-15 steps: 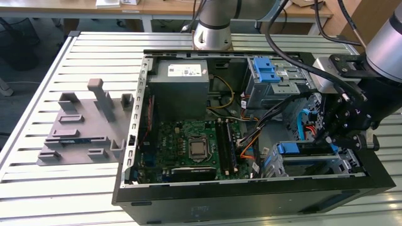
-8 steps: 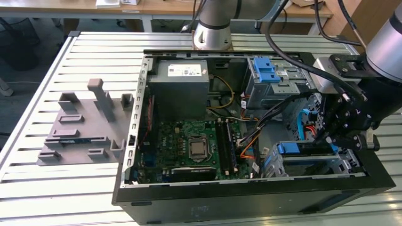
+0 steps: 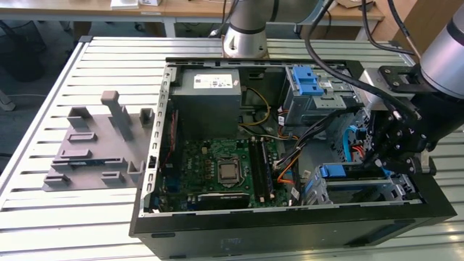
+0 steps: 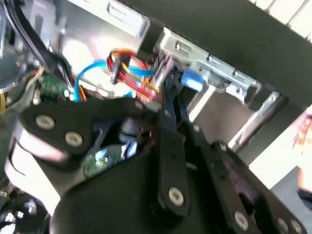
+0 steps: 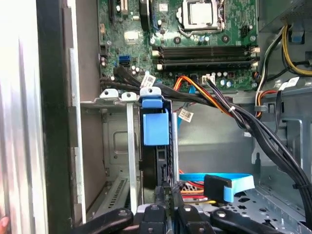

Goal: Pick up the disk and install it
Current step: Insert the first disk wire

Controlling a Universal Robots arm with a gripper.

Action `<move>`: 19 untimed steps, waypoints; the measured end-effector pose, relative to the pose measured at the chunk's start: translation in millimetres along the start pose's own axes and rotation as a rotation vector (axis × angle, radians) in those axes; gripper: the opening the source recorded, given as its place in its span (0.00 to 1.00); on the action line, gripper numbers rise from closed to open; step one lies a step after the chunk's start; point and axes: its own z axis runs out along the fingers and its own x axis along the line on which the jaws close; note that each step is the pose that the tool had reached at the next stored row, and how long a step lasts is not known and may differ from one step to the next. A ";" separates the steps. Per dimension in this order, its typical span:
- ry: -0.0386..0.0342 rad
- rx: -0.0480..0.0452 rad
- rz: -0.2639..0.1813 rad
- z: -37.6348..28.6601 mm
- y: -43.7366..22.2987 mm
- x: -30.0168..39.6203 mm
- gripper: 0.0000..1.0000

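First wrist view: black hand [image 5: 165, 207] pinching upright blue-bracketed black disk [image 5: 157, 146], seated in grey metal drive cage [image 5: 117, 146] below green motherboard [image 5: 195, 44].

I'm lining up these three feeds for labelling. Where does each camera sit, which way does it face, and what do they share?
Exterior view: off the arm, above the table, looking down into the open computer case; the arm and gripper stand at the exterior view's right.
First wrist view: on the arm, facing into the case along the gripper toward the disk standing in its bay, motherboard beyond.
Second wrist view: on the arm, close behind the gripper linkage, facing the bay.
Shared: both wrist views show the disk's blue bracket and the gripper.
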 end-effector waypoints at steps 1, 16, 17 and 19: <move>0.0003 0.0000 0.000 0.2 0.0 0.0 0.16; -0.0021 -0.0006 0.000 -2.8 0.0 -0.1 0.24; -0.0027 -0.0009 0.000 -4.7 0.0 -0.1 0.24; -0.0036 -0.0015 0.000 -8.9 -0.1 -0.2 0.24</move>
